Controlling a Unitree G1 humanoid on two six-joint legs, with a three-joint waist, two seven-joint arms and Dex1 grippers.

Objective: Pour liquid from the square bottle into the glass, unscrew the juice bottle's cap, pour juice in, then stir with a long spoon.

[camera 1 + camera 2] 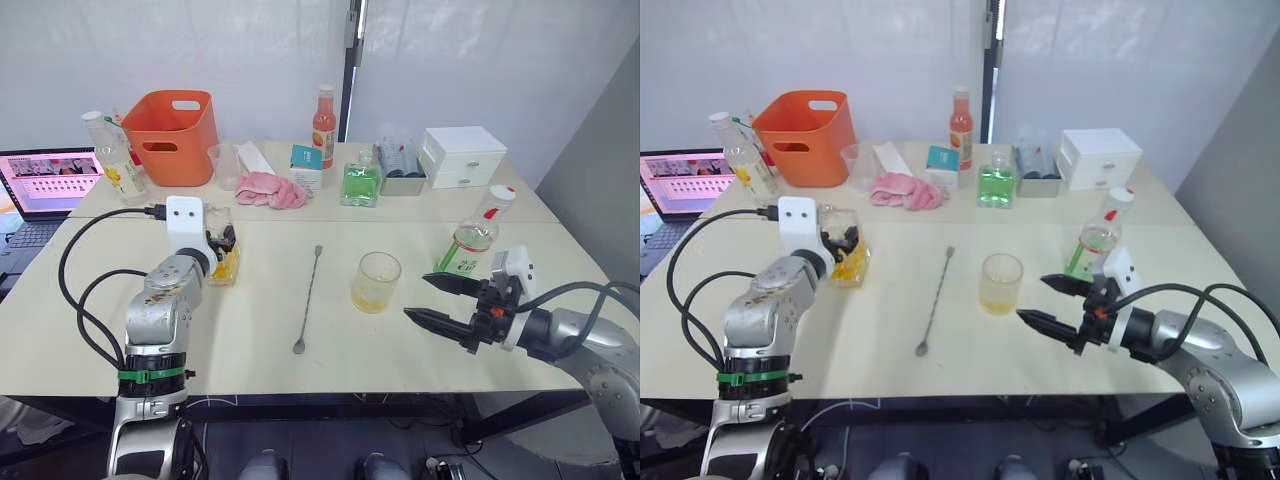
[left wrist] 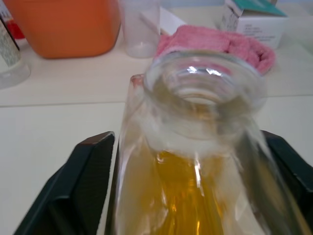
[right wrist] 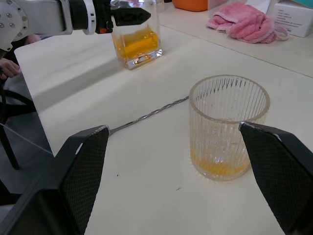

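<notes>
Two tools: left (image 1: 222, 243) releases square bottle (image 1: 225, 262), right (image 1: 440, 300) spread.

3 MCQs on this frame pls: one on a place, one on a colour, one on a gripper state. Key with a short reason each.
1. Where does the long spoon lie?
A. inside the glass
B. on the table, between the square bottle and the glass
C. in the orange bucket

2. What colour is the liquid at the bottom of the glass?
A. yellow-orange
B. green
C. red

3. What is the left gripper doing?
A. open above the spoon
B. letting go of the square bottle
C. holding the pink cloth

Key: 1 B, the spoon lies flat on the table, apart from both; 2 A, a thin yellow-orange layer shows in the glass; 3 B, its fingers are letting go of the square bottle, which stands on the table.
</notes>
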